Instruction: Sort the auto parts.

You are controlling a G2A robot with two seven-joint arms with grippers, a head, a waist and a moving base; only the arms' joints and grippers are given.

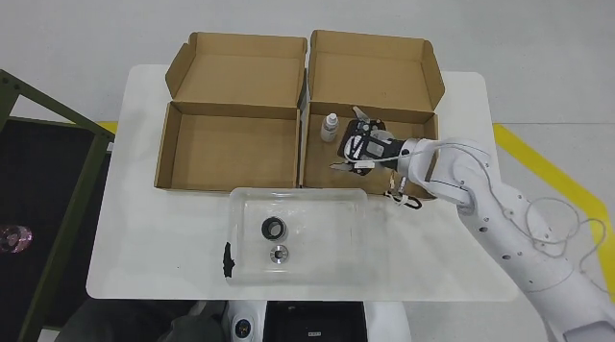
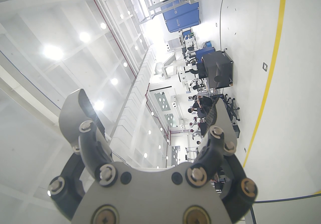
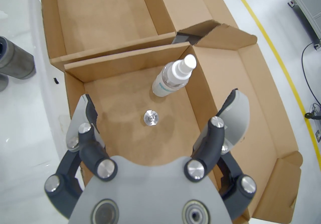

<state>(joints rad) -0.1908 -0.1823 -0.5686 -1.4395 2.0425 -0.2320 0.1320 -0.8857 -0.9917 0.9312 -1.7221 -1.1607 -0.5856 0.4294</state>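
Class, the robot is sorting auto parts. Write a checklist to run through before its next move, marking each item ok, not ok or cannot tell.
1. Fingers of the right gripper open, holding nothing: ok.
2. The silver part lies on the floor of the box below it, free of the fingers: ok.
3. The spray bottle stands apart from the silver part: ok.
4. The tray emptied: not ok; a dark ring and a metal part lie in it.
5. The left gripper open, holding nothing: ok.
6. Which box the dark ring belongs in: cannot tell.
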